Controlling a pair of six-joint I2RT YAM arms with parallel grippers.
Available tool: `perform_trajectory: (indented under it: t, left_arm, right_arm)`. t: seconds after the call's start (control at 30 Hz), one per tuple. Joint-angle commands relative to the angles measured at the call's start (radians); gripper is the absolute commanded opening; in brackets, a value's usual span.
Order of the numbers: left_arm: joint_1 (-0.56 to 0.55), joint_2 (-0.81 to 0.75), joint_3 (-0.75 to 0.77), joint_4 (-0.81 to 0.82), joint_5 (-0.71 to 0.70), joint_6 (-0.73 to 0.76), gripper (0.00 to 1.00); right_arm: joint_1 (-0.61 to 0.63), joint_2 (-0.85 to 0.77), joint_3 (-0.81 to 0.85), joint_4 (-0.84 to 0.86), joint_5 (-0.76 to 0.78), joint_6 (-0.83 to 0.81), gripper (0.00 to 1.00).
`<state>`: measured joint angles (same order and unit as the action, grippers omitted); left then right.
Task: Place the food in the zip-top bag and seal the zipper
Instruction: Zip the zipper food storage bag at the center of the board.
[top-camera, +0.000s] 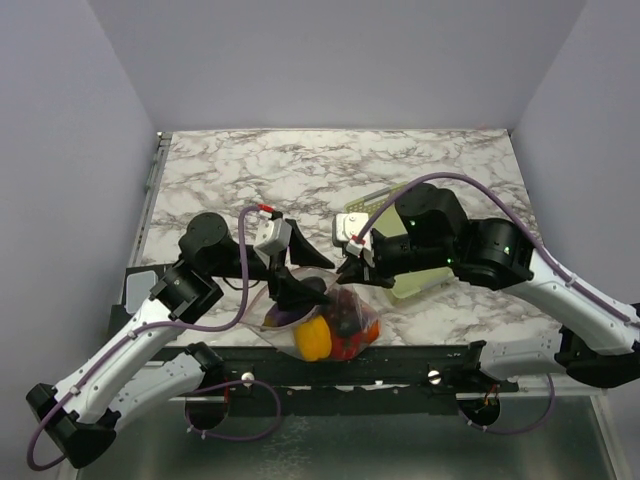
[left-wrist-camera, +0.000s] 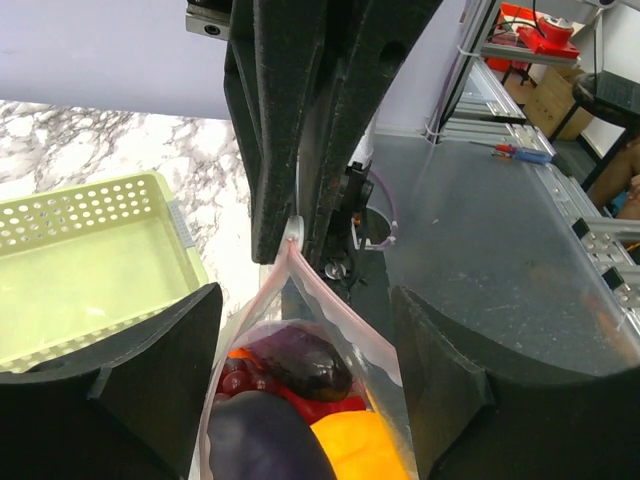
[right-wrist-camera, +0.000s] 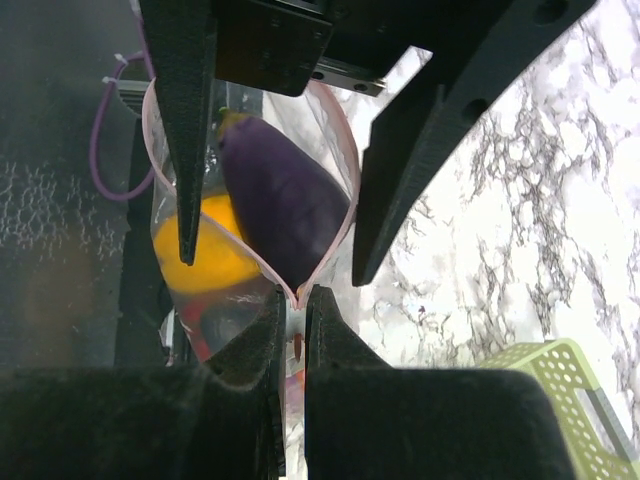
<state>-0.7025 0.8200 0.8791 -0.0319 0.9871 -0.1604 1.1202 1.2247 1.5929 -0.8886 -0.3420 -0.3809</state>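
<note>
Above the near edge of the tabletop (top-camera: 300, 170), approx. at its middle, hangs the zip-top bag (top-camera: 352, 300) w/ the food (top-camera: 313, 340) already inside. The right jaws pinch the bag corner on their side. The left jaws hang over the mouth from the other side, so the left arm is nearer to the unsealed part. A yellow-green basket (top-camera: 415, 283) lies behind, toward the right edge, partly under the right arm.

Left wrist view: the left jaws stand wide and hold nothing, w/ one finger (left-wrist-camera: 150, 390) on each side of the bag and, as far as I can see, no contact. The zipper (left-wrist-camera: 340, 298) makes a narrow V. Its point is at the far end, clamped by the right jaws, and it opens toward this camera. The eggplant (left-wrist-camera: 265, 440) and an orange piece (left-wrist-camera: 360, 445) sit just under the mouth.

Right wrist view: the right jaws are fully shut on the corner where both strips meet.

My judgement: the left jaws should press the strips together beside that corner, then run along the zipper's long axis, i.e. away from the right jaws. Room is tight, and the eggplant may keep the strips apart.
</note>
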Motion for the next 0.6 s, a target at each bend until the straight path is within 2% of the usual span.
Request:
perform_trajectory:
  t: [0.0, 0.27, 0.57]
  left_arm:
    - [-0.007, -0.039, -0.008, -0.029, -0.039, 0.000, 0.69]
    - [-0.007, -0.058, 0.046, -0.179, -0.138, 0.046, 0.66]
    - [-0.008, -0.011, 0.115, -0.304, -0.242, 0.042, 0.60]
  right_arm:
    - [0.008, 0.025, 0.081, -0.011, 0.083, 0.067, 0.01]
    - [0.007, 0.065, 0.100, -0.005, 0.141, 0.140, 0.01]
    - [0.007, 0.100, 0.121, 0.010, 0.197, 0.203, 0.01]
